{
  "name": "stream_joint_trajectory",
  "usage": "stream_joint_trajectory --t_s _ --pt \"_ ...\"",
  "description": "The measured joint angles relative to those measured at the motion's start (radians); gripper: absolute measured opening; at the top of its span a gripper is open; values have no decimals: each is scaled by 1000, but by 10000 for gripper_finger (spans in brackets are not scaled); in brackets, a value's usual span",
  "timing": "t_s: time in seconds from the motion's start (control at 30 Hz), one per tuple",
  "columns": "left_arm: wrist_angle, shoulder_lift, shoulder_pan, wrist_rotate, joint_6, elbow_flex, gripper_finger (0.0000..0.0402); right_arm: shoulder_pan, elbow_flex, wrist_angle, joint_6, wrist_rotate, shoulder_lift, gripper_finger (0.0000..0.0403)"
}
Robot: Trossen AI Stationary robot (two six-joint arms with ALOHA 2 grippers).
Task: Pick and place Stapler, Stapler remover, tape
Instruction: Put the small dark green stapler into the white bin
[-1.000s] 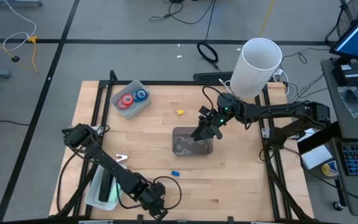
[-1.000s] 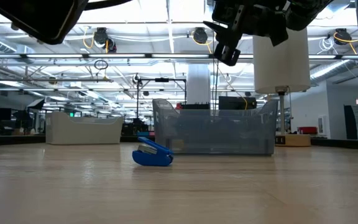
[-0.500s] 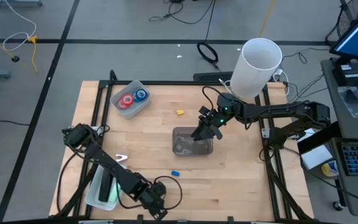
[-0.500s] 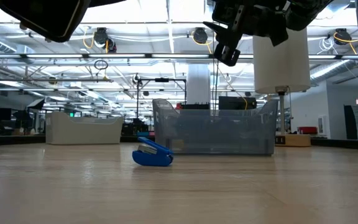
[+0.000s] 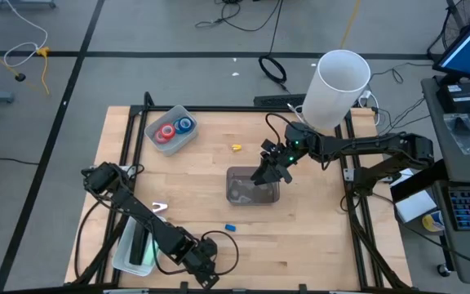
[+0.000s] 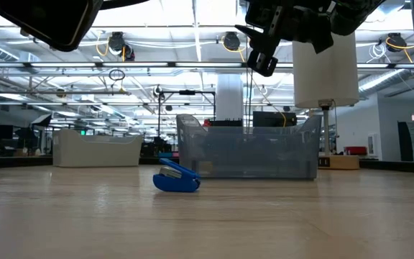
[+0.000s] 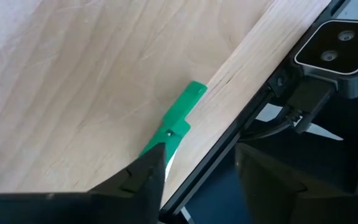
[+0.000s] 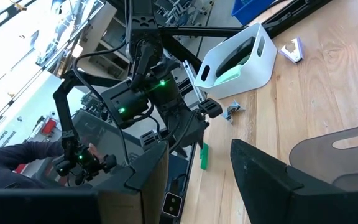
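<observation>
Red and blue tape rolls [image 5: 172, 130] lie in a pale tray at the table's far left. A small blue stapler-like piece [image 5: 230, 226] [image 6: 177, 178] lies flat on the wood near the clear grey bin [image 5: 253, 186] [image 6: 246, 147]. A silver claw staple remover [image 5: 160, 207] [image 8: 293, 50] lies beside the white bin [image 5: 133, 245] [image 8: 238, 59], which holds a dark thing. My right gripper [image 5: 261, 175] [image 6: 261, 61] [image 8: 197, 155] hovers open above the grey bin's far-right rim. My left gripper [image 5: 206, 263] [image 7: 197, 168] is open at the near edge.
A tall white cylinder [image 5: 339, 86] stands at the far right corner. A yellow bit [image 5: 237, 148] lies far of the grey bin. A green strip [image 7: 179, 118] sits at the near edge by the low camera [image 7: 340, 40]. A person's hand [image 8: 73, 163] shows beyond the table.
</observation>
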Motion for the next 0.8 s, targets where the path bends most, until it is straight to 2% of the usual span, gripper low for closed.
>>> stream_joint_trajectory --t_s 0.13,0.27,0.43,0.8 --pt "0 0 0 0 12 0 227 0 0 0 -3 0 0 167" --pt "0 0 0 -1 23 0 246 0 0 0 -4 0 0 167" --pt "-9 0 0 -26 38 0 250 0 0 0 -8 1 0 167" --pt "-66 0 -2 -8 129 0 250 0 0 -4 -18 5 0 167"
